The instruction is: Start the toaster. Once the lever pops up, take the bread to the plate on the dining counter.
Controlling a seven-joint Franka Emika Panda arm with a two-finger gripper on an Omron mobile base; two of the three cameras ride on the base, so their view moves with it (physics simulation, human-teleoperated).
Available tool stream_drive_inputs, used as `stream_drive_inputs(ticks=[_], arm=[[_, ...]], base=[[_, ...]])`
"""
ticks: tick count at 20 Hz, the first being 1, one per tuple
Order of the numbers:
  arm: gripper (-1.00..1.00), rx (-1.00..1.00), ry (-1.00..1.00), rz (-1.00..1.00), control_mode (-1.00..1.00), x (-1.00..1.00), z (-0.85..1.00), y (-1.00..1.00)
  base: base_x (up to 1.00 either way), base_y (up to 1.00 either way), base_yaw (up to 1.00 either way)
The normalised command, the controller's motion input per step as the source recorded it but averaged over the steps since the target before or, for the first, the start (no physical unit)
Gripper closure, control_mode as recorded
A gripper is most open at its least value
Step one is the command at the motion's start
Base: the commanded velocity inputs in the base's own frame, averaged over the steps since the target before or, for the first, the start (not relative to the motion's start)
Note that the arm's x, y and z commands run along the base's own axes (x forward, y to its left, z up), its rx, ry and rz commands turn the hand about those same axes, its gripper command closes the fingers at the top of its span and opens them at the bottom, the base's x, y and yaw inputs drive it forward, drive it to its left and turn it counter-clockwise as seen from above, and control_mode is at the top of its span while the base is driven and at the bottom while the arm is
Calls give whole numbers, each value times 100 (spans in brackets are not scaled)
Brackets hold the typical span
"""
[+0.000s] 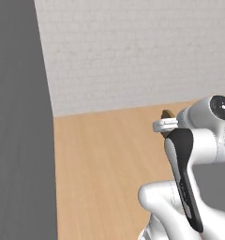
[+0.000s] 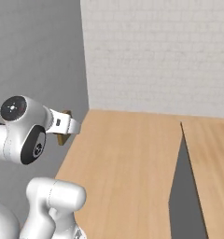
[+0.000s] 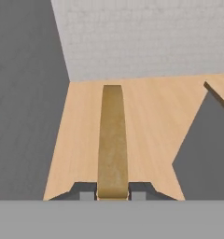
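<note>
My gripper (image 3: pixel 113 195) is shut on the bread (image 3: pixel 112 140), a tan slice seen edge-on that runs straight out from between the finger tips. In the left base view a brown corner of the bread (image 1: pixel 168 114) pokes out above the white hand, held in the air over a wood floor. From the right base view the bread (image 2: pixel 63 138) shows above and below the hand. A raised light-wood top (image 2: pixel 212 158) over a grey side panel (image 2: pixel 184 196) at right looks like the end of the dining counter. The toaster and the plate are out of view.
A pale brick-patterned wall (image 1: pixel 133 51) closes the far side. A tall plain grey surface (image 1: pixel 20 131) stands close on the left. Open light-wood floor (image 2: pixel 128 158) lies between that surface and the grey side panel.
</note>
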Motion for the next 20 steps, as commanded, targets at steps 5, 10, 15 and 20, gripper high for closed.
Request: stream_drive_inputs(ticks=[5,10,15,20], arm=[[100,0,0,0,100,0,0,0],[100,0,0,0,100,0,0,0],[100,0,0,0,100,0,0,0],[100,0,0,0,100,0,0,0]], base=[[100,17,0],[100,1,0],[100,0,0],[100,0,0]])
